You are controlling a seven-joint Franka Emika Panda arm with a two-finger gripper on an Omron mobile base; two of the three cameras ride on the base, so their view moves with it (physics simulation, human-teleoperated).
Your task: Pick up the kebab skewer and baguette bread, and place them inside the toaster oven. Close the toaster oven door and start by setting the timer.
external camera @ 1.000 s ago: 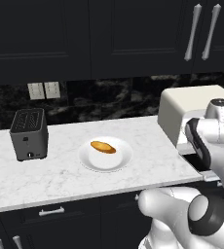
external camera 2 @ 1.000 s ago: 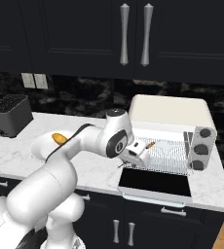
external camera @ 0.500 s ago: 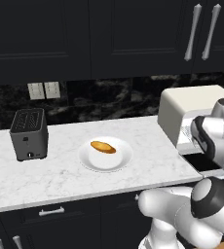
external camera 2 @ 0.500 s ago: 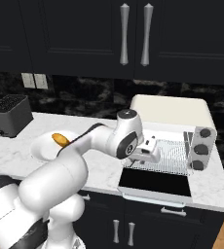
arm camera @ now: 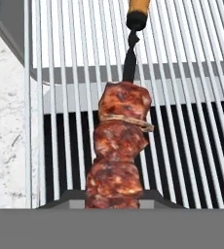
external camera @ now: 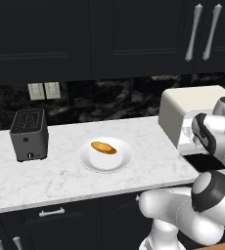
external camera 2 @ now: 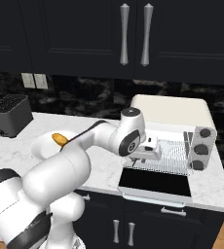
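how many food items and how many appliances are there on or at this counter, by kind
kebab skewer, over the oven rack: 1
baguette bread, on the white plate: 1
toaster oven, door down: 1
slot toaster: 1
total: 2 foods, 2 appliances, 4 things

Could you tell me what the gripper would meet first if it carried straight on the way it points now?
Most likely the silver wire rack of the cream-beige toaster oven, right behind the held kebab skewer; depth is uncertain.
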